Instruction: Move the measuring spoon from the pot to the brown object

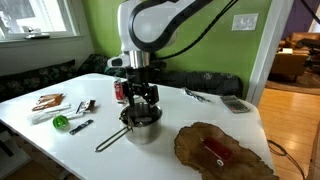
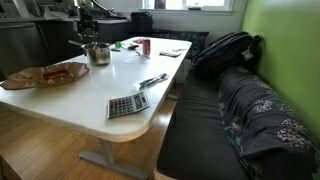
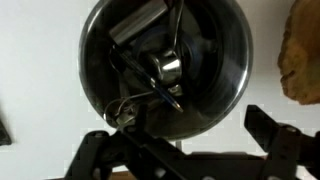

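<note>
Directly over the pot [image 1: 142, 128], in an exterior view, the end effector [image 1: 141, 106] hangs from the arm [image 1: 150, 30], low at the rim. It is wide open. The pot stands on the white bench [image 1: 200, 112], its thin handle running toward the near left. The slab [image 1: 240, 155] lies just beside it on the right, with a red block [image 1: 214, 150] on top.

Seen from farther off in an exterior view, the pot [image 2: 98, 53] is about midway along the bench. The slab [image 2: 45, 75] is next to it, and a calculator [image 2: 128, 104] lies well apart, near the front edge.

The wrist view looks straight down into the pot. The spoon [image 3: 165, 68] lies on the bottom, its round bowl near the centre. A thin handle reaches from there toward the top wall, so the long axis seems to run nearly straight up the view, though reflections blur the outline. The fingers [image 3: 272, 132] are spread wide at the lower edge and grip nothing. The slab's edge shows at the right, apart from the pot.
</note>
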